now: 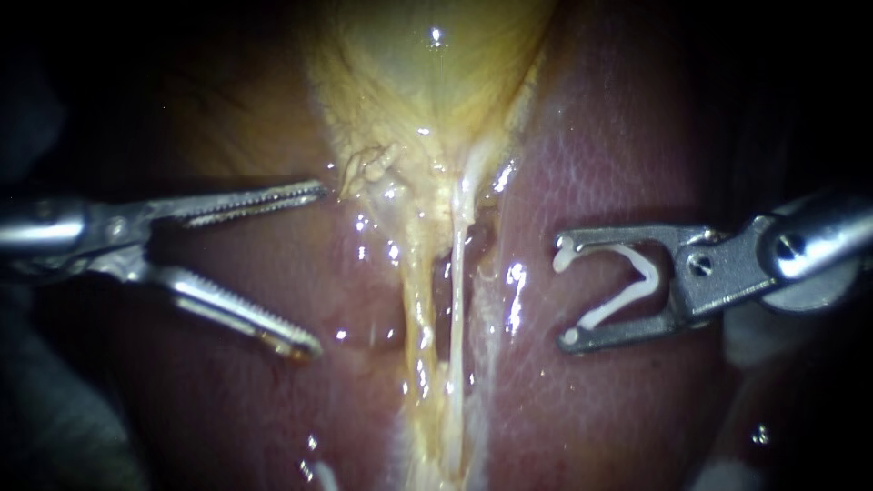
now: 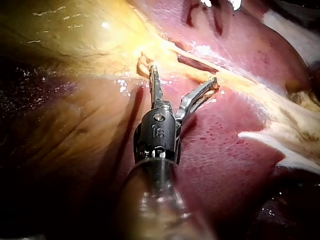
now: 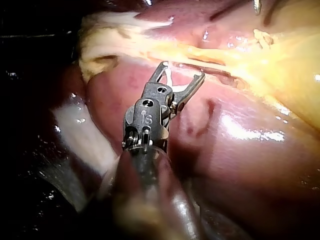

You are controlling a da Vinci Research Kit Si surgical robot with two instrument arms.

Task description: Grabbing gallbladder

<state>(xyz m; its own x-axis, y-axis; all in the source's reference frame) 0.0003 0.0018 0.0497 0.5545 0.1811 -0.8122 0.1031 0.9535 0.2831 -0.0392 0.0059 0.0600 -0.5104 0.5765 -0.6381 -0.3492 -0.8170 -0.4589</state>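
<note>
At the top middle of the endoscope view sits the yellow gallbladder, not grabbed yet. Your left instrument, at middle left, is just beside it, jaws wide apart. Your right instrument holds a white clip in its jaws. Next, I think: put the left jaws around its bottom end, then squeeze.

Endoscope close above the gallbladder — both wrist cameras share it, looking down-shaft.

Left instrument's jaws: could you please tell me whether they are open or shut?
Open: in the endoscope view the jaws of the left instrument stand wide apart, gripping nothing.
</note>
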